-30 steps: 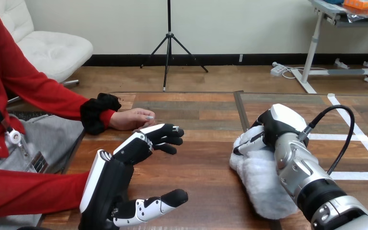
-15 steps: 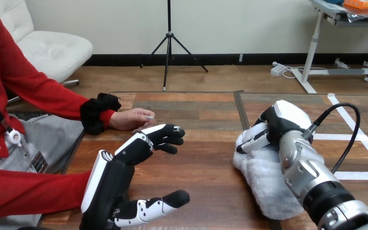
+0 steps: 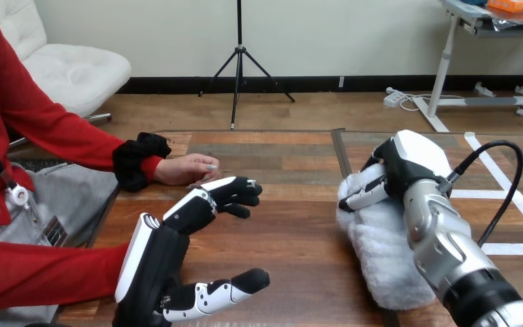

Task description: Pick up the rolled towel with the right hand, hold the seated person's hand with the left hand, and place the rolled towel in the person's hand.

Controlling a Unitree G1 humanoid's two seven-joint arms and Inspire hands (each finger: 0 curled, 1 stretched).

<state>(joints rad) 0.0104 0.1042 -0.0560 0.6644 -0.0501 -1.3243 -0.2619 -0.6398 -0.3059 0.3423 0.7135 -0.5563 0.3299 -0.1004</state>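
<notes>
Rightward on table (image 3: 293,228), white rolled towel (image 3: 385,252) is seen lying lengthwise, far end wrapped by curled fingers of right robot hand (image 3: 408,167). Whether towel is lifted off table cannot be told. Left robot hand (image 3: 160,255) is held open, fingers relaxed, thumb spread low, nothing gripped. Person's hand (image 3: 187,168) is rested on table just beyond its fingertips; contact cannot be judged.
</notes>
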